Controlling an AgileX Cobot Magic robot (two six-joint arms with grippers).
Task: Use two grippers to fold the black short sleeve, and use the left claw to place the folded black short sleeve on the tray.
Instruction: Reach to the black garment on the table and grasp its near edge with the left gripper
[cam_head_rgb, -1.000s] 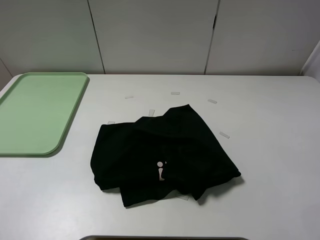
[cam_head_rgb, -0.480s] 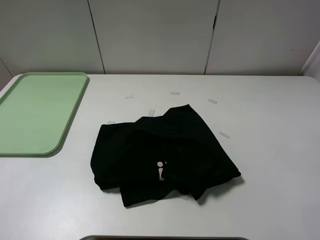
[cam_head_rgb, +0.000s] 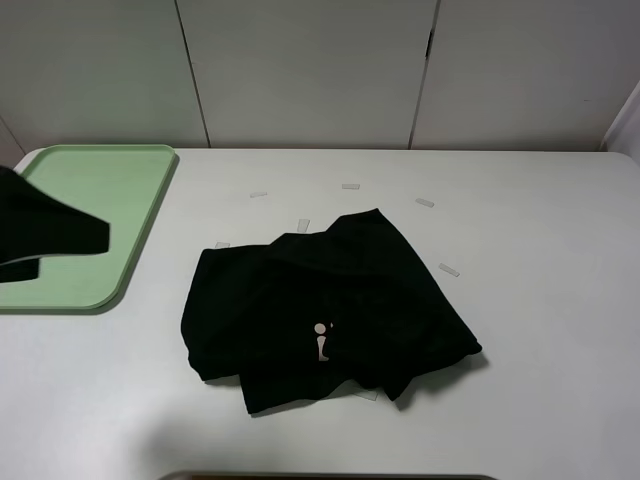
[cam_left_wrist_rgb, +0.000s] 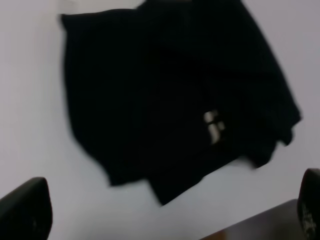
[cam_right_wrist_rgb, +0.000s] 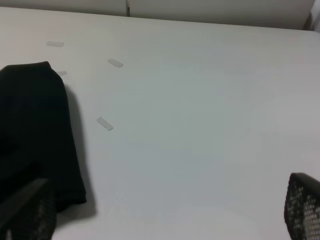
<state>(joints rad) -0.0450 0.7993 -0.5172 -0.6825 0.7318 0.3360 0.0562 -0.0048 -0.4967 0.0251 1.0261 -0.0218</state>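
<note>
From above, the left arm has just swung in over the tray. The shirt lies crumpled on the table, so folding is only starting. Left wrist: the left gripper hangs above the shirt, jaws wide apart. Right wrist: the right gripper is also spread and empty, near the shirt's edge.

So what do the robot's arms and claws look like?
They're all black. The left arm looks like a chunky black shape with sharp corners, but it's blurry here. The left claw has two rounded black tips. The right claw has black tips covered in a bumpy, dotted pattern. No cables or labels show in these pictures.
</note>
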